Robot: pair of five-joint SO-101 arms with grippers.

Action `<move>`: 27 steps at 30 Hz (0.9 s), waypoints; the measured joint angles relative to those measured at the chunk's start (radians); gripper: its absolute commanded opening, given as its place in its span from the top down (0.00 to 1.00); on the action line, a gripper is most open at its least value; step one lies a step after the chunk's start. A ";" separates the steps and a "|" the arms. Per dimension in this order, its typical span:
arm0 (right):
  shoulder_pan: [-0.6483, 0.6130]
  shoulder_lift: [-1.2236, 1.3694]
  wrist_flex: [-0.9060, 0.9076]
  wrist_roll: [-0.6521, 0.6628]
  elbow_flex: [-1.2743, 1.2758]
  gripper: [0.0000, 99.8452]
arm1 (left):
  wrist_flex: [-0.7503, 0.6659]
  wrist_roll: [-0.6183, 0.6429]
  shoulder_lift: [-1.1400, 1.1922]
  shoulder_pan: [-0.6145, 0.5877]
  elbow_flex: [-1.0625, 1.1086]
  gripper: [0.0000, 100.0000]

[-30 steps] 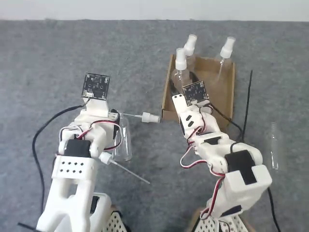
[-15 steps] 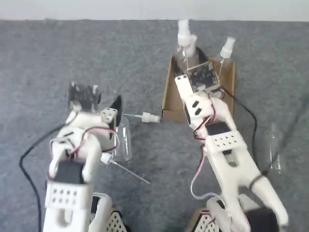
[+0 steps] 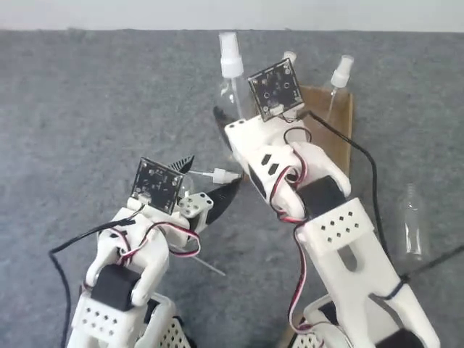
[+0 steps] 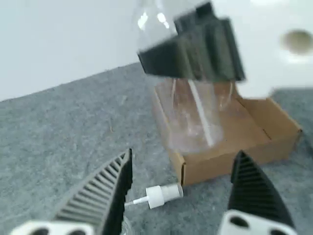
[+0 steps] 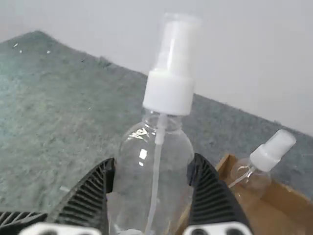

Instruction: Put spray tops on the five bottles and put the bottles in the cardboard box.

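My right gripper (image 3: 232, 119) is shut on a clear bottle (image 5: 154, 166) with a white spray top (image 5: 171, 83), held upright above the left edge of the cardboard box (image 3: 337, 127). The left wrist view shows that bottle (image 4: 193, 112) hanging in front of the box (image 4: 234, 147). Two more topped bottles (image 3: 341, 72) stand in the box; one (image 5: 261, 164) shows in the right wrist view. My left gripper (image 3: 203, 181) is open well above the mat, with a loose spray top (image 4: 159, 195) lying between its fingers (image 4: 105, 191) and slightly ahead of them.
A capless bottle (image 3: 412, 221) lies on the grey mat at the right. The thin tube of another loose spray top (image 3: 210, 268) lies beside the left arm's base. The mat's far left is free.
The right arm has lifted the topped bottle up and leftward from the box. The left arm has swung right and up to above the loose spray top.
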 measured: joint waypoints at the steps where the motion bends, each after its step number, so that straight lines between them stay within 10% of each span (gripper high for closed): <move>1: -0.009 -0.006 0.041 -0.003 -0.012 0.99 | -0.014 0.000 0.000 -0.003 0.008 0.70; 16: -0.031 -0.189 0.276 -0.009 -0.031 0.99 | -0.023 0.000 -0.012 0.002 0.015 0.70; 27: 0.127 -0.172 0.126 -0.009 -0.031 0.99 | -0.023 0.000 -0.003 -0.008 0.049 0.75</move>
